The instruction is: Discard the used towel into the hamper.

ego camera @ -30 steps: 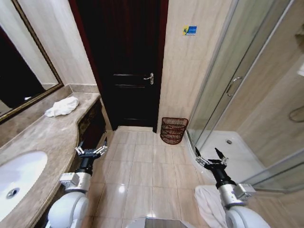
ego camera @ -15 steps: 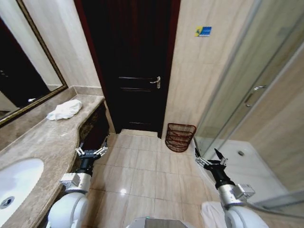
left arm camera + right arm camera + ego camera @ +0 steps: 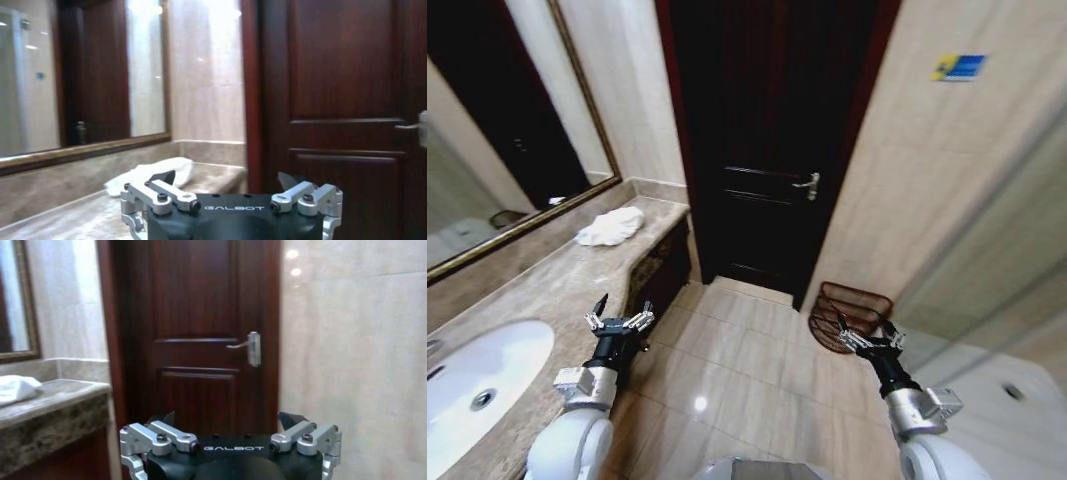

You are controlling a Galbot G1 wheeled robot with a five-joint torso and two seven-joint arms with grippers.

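Note:
The used towel (image 3: 610,227) is a crumpled white heap at the far end of the marble counter (image 3: 537,290), under the mirror; it also appears in the left wrist view (image 3: 150,174) and the right wrist view (image 3: 15,388). The hamper (image 3: 855,308), a dark reddish-brown slatted basket, stands on the floor against the wall right of the door. My left gripper (image 3: 617,321) (image 3: 227,179) is open and empty beside the counter's edge, well short of the towel. My right gripper (image 3: 868,334) (image 3: 227,419) is open and empty, overlapping the hamper's front in the head view.
A white sink (image 3: 482,375) is set in the counter at the near left. A framed mirror (image 3: 507,150) runs along the left wall. A dark wooden door (image 3: 767,150) with a metal handle (image 3: 808,185) is shut straight ahead. Tiled floor (image 3: 747,370) lies between counter and hamper.
The camera has turned left, so door, towel and hamper slid right in the picture and the shower is partly out of it. Both arms hold the same pose, grippers still open.

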